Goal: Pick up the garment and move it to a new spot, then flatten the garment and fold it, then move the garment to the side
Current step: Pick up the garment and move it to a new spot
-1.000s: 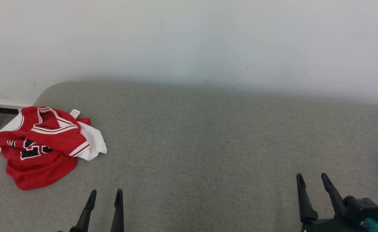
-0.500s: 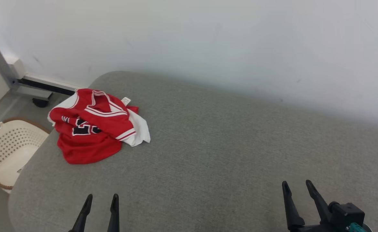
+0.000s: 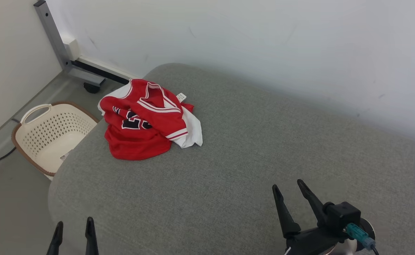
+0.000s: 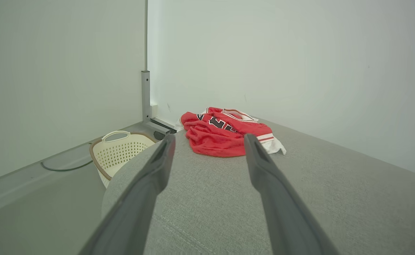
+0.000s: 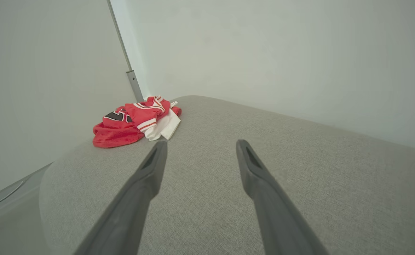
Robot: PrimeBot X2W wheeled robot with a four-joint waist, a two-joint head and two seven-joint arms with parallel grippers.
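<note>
Spreading wide, the grey upholstered surface [image 3: 264, 148] dominated; a cream basket [image 3: 48, 131] sat on the floor beside its left end. The crumpled red garment [image 3: 140, 131] lay at that far-left corner. Left tool [image 3: 74, 222] and right tool [image 3: 287, 184] hovered well apart from it, both parted and empty.

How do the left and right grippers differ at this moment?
The left gripper hovers at the cushion's near left corner; the right gripper is over its right half, teal plug showing. Left fingers stand nearly upright; right fingers lean left. Both are open, empty, and apart from the red jersey.
</note>
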